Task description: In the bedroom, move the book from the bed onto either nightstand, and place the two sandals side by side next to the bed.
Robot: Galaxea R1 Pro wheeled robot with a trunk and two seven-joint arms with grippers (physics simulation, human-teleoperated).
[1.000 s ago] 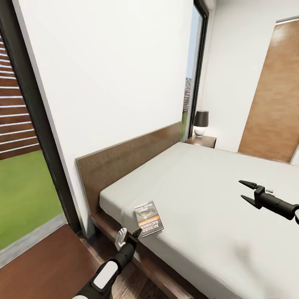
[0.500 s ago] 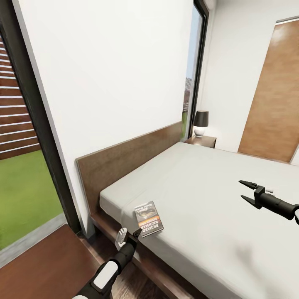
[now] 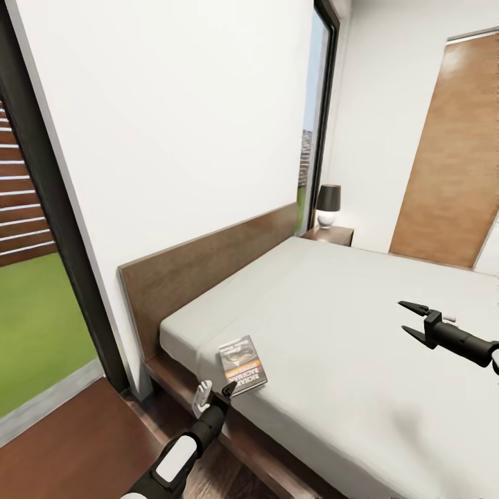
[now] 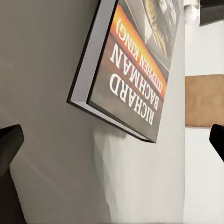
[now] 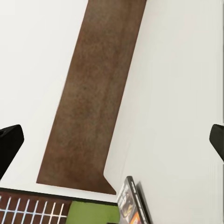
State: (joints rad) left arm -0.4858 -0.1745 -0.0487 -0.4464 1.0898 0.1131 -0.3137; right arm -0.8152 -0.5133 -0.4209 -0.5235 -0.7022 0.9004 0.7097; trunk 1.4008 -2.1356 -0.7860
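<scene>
The book (image 3: pixel 242 363), dark with an orange band, lies flat near the front corner of the bed (image 3: pixel 346 326), close to the headboard (image 3: pixel 208 267). My left gripper (image 3: pixel 215 391) is open just off the mattress edge, its fingertips close to the book's near corner. In the left wrist view the book (image 4: pixel 135 70) sits straight ahead between the spread fingertips of that gripper (image 4: pixel 112 144). My right gripper (image 3: pixel 403 317) hangs open above the mattress, well to the right of the book. A nightstand (image 3: pixel 331 235) stands at the bed's far side. The sandals are out of view.
A dark-shaded lamp (image 3: pixel 328 205) stands on the far nightstand. A glossy dark brown top (image 3: pixel 62 443) lies low at my left beside the bed frame. A tall black-framed window (image 3: pixel 41 229) is on the left, a wooden door (image 3: pixel 450 159) at the far right.
The whole picture has shifted a little left, so the camera moved. My left gripper has edged up closer to the book's corner. The right gripper holds its place, still open.
</scene>
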